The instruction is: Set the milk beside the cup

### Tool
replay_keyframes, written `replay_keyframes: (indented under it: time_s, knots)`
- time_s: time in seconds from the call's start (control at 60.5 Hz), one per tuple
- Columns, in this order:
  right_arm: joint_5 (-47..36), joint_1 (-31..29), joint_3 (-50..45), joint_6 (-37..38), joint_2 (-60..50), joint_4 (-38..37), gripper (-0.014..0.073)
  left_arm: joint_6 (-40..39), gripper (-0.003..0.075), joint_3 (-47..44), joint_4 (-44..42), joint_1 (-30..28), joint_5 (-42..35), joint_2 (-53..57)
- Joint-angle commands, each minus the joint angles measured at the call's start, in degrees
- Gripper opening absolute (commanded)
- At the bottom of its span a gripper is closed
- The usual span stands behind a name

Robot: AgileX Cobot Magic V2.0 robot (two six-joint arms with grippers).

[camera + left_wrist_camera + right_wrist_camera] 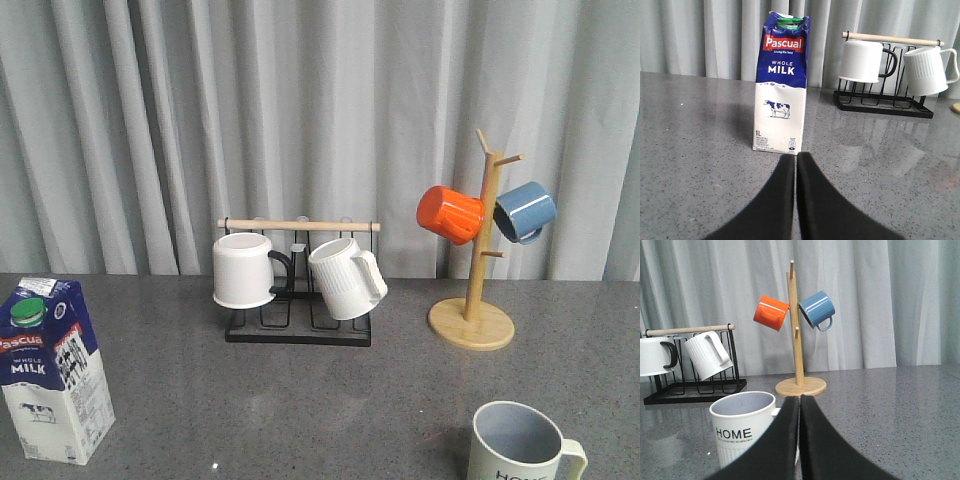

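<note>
Clearly untouched, the milk (pixel 55 370) stands upright at the lower left of the front view, well apart from the cup (pixel 522 444) at the lower right, both on the worktop (pixel 300 410). Both left gripper (pixel 796 162) and right gripper (pixel 800 402) have jaws pressed together, holding nothing. The carton probably carries weight and dents easily; grip its white lower body across two flat faces.

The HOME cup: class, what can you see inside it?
The cup stands upright and open; the right wrist view shows only its plain grey-blue inner wall, nothing above the rim. Its bottom is hidden by the near wall, so whether it is empty cannot be settled.
</note>
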State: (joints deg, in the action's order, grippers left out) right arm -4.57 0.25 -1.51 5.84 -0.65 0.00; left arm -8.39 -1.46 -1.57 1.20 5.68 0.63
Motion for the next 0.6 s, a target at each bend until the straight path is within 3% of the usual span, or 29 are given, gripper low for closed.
replay_keyframes:
  time_s: [0.0, 0.579]
  knots:
    - [-4.6, -0.2, -0.5, -0.1, 0.3, -0.9, -0.0002, -0.4, -0.0006, -1.4, 0.4, -0.1, -4.5, 0.8]
    - [-4.6, -0.2, -0.5, -0.1, 0.3, -0.9, -0.0002, -0.7, -0.0006, -1.0, 1.6, -0.1, -5.3, 0.8]
